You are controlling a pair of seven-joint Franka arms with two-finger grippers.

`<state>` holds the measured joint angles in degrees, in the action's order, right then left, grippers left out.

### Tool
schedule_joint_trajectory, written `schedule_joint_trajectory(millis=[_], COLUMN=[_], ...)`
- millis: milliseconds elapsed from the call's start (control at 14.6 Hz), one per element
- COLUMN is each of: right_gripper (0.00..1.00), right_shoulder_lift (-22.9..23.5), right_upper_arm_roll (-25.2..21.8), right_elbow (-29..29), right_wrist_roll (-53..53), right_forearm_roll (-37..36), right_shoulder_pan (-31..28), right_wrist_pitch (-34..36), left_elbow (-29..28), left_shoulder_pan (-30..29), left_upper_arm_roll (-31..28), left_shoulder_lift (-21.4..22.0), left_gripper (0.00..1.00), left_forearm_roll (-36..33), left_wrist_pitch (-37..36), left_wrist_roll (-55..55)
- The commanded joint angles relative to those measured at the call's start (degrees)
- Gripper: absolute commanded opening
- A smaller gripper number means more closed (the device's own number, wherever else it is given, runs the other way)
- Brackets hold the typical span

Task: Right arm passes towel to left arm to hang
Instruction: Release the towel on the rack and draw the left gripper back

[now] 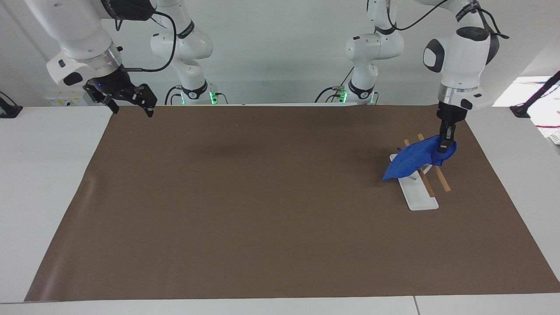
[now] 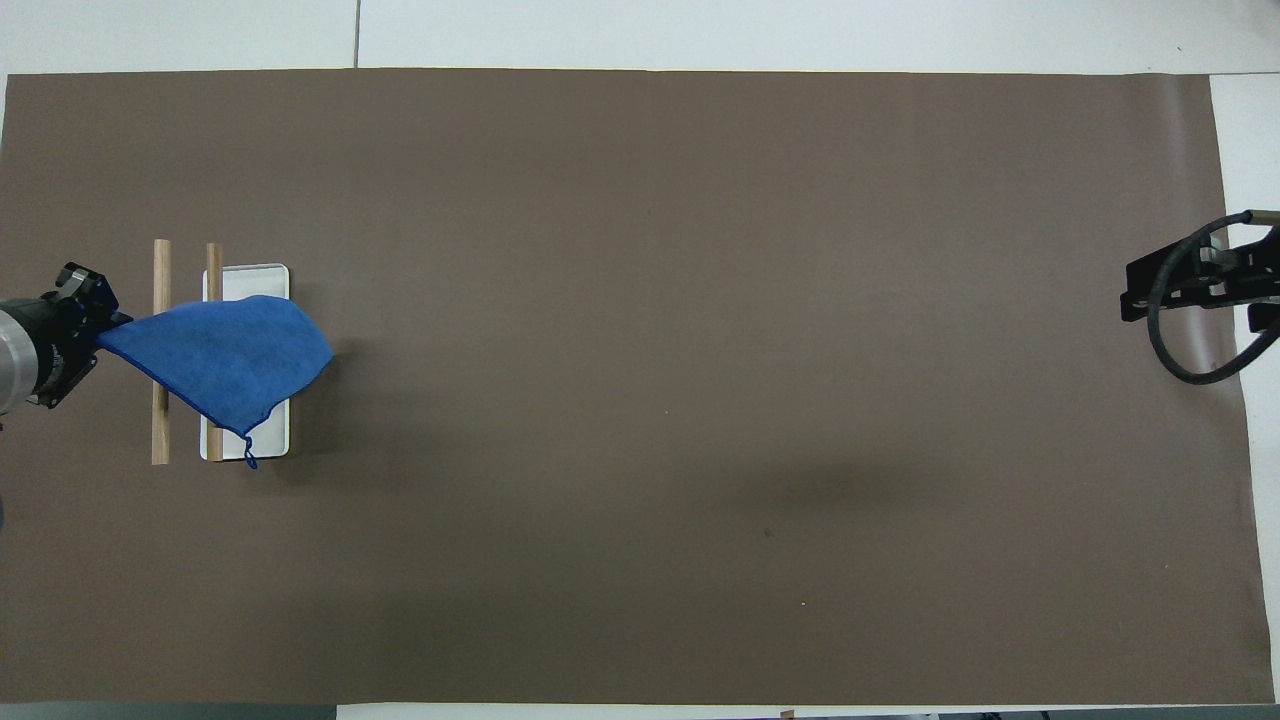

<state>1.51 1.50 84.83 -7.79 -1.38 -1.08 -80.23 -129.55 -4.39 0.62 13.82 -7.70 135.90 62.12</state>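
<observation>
The bright-blue towel (image 1: pixel 413 160) (image 2: pixel 228 358) lies spread across the two wooden bars (image 1: pixel 437 173) (image 2: pixel 160 420) of a small rack, its free end flung out over the rack's white base (image 1: pixel 420 200) (image 2: pixel 268 282). My left gripper (image 1: pixel 445 146) (image 2: pixel 95 335) is shut on one corner of the towel, just above the bars at the left arm's end of the table. A tiny loop hangs from the towel's free corner (image 2: pixel 249 461). My right gripper (image 1: pixel 130 105) (image 2: pixel 1185 290) waits open and empty above the mat's edge at the right arm's end.
A brown mat (image 1: pixel 262 197) (image 2: pixel 700 400) covers most of the white table. The rack is the only object standing on it. Both arm bases (image 1: pixel 194 94) stand at the robots' edge of the table.
</observation>
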Motion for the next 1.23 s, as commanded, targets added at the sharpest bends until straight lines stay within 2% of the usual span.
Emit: schedule_joint_trajectory(millis=[0,137,479,548,616,684,890,1163], right_gripper=[1.0,1.0,1.0,1.0,1.0,1.0,1.0,1.0], right_shoulder_lift=[-0.5,-0.5,-0.5,-0.5,-0.5,-0.5,-0.5,-0.5], right_upper_arm_roll=[0.2,0.2,0.2,0.2,0.2,0.2,0.2,0.2], right_elbow=[0.3,0.3,0.3,0.3,0.3,0.3,0.3,0.3], right_wrist_roll=[1.0,1.0,1.0,1.0,1.0,1.0,1.0,1.0], right_forearm_roll=[0.1,0.1,0.1,0.1,0.1,0.1,0.1,0.1], right_shoulder_pan=[-0.2,-0.2,-0.2,-0.2,-0.2,-0.2,-0.2,-0.2], right_wrist_pitch=[0.3,0.3,0.3,0.3,0.3,0.3,0.3,0.3], left_elbow=[-0.1,-0.3,-1.3,-1.3,-1.2,-0.9,1.9,11.2], left_shoulder_pan=[-3.8,-5.8,-6.2,-6.8,-7.1,-7.2,-7.6,-8.9], left_upper_arm_roll=[0.0,-0.1,-0.1,-0.1,-0.1,-0.1,-0.1,-0.1], left_shoulder_lift=[0.6,0.5,0.4,0.1,-0.5,-0.7,-2.1,-5.5], left_gripper=[0.0,0.0,0.0,0.12,0.69,1.0,1.0,1.0], left_forearm_roll=[2.9,4.4,4.4,4.4,4.4,4.4,4.5,4.5], left_wrist_pitch=[1.5,3.1,2.4,2.4,2.4,2.4,0.9,-10.6], left_wrist_roll=[-1.4,-1.4,-1.3,-1.2,-1.2,-1.2,-0.7,-1.7])
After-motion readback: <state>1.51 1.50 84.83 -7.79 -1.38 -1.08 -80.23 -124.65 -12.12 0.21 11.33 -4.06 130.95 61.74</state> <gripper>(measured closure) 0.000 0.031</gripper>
